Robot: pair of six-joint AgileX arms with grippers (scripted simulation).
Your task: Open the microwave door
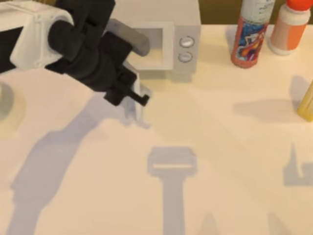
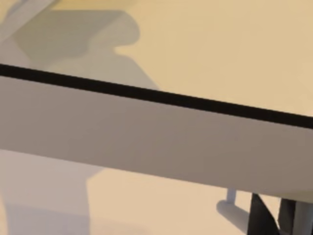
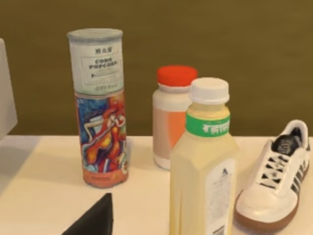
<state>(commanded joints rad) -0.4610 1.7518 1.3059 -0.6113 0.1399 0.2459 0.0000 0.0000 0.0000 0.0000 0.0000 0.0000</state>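
The light-grey microwave [image 1: 183, 24] stands at the back middle, with two silver knobs [image 1: 185, 49] on its right panel and its cavity [image 1: 152, 49] showing. The microwave door [image 1: 142, 108] is swung out toward the front and seen edge-on. My left gripper [image 1: 139, 99] is at the door's free edge, shut on it. In the left wrist view the door [image 2: 146, 132] fills the middle as a wide grey panel with a black edge, and my left gripper [image 2: 276, 218] sits just under it. Only a dark corner of my right gripper [image 3: 95, 220] shows; it is out of the top view.
A tall popcorn can [image 1: 249, 34] and a white bottle with an orange cap [image 1: 291, 27] stand right of the microwave. A yellow bottle [image 1: 307, 105] is at the right edge. In the right wrist view the yellow bottle [image 3: 203, 171] is close, beside a white shoe [image 3: 274, 181].
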